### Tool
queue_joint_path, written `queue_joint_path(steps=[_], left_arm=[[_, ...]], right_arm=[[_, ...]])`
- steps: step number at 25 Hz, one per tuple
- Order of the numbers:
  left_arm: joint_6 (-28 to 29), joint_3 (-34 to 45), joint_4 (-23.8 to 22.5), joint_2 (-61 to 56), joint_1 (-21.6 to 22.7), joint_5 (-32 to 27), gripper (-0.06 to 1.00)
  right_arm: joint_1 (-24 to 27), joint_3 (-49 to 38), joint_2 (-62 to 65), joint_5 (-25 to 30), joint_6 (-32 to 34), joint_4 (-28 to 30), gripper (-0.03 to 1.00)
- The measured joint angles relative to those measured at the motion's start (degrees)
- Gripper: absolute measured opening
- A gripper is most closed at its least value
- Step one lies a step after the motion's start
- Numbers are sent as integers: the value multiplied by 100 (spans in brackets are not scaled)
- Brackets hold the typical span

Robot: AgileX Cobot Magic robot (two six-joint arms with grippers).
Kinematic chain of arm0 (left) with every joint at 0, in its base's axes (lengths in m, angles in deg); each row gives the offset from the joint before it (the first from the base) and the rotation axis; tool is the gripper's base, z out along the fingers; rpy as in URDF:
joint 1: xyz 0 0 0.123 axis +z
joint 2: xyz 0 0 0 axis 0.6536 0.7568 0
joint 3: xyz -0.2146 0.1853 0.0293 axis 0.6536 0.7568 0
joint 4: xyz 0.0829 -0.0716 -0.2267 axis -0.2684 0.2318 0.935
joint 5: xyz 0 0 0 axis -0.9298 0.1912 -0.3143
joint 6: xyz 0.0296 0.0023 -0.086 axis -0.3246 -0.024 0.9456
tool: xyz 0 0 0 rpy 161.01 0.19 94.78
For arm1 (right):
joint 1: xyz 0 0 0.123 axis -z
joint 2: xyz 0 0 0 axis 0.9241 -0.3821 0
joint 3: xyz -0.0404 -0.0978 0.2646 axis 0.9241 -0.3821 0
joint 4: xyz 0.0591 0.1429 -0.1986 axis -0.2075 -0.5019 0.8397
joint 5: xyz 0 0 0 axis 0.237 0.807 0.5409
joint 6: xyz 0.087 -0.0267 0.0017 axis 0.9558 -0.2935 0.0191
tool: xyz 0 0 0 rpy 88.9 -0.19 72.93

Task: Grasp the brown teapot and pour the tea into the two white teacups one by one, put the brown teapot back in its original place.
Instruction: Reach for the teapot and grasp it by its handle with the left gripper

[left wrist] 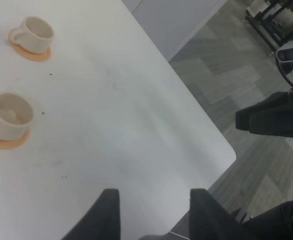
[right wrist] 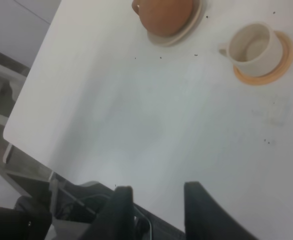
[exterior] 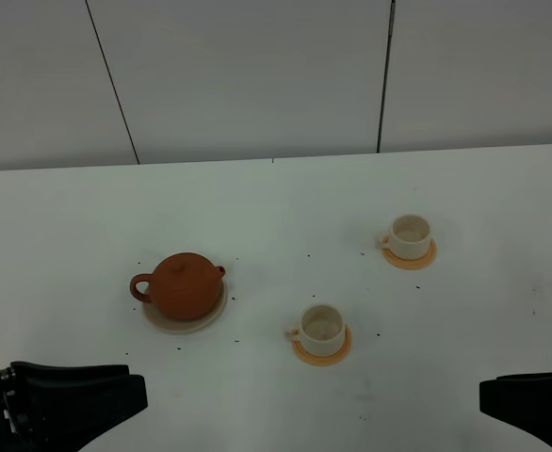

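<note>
— Where's the pot?
— The brown teapot (exterior: 187,285) sits upright on its beige saucer (exterior: 176,329) with the lid on, so what's inside is hidden from me. Off its spout side stands the nearer teacup (exterior: 321,324), and beyond that the farther teacup (exterior: 410,235). Each is on an orange coaster (exterior: 322,357). Both look pale inside; tea or not, I can't tell.
— And your pincers?
— My left gripper (left wrist: 154,200) is spread wide and my right gripper (right wrist: 156,192) is spread too. Both grip nothing and hang well apart from the teapot. Dark specks (exterior: 236,258) dot the white table (exterior: 276,198) around it. My arms are cut off at the frame.
</note>
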Motion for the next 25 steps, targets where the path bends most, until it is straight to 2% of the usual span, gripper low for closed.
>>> queue_joint_path(steps=[19, 22, 25], left_arm=[[-4, 0, 0, 0, 0, 0, 40], [-4, 0, 0, 0, 0, 0, 40], [-4, 0, 0, 0, 0, 0, 40]], right_arm=[[0, 8, 0, 113, 0, 27, 24], [0, 109, 0, 357, 24, 247, 24], [0, 261, 0, 609, 342, 750, 24]])
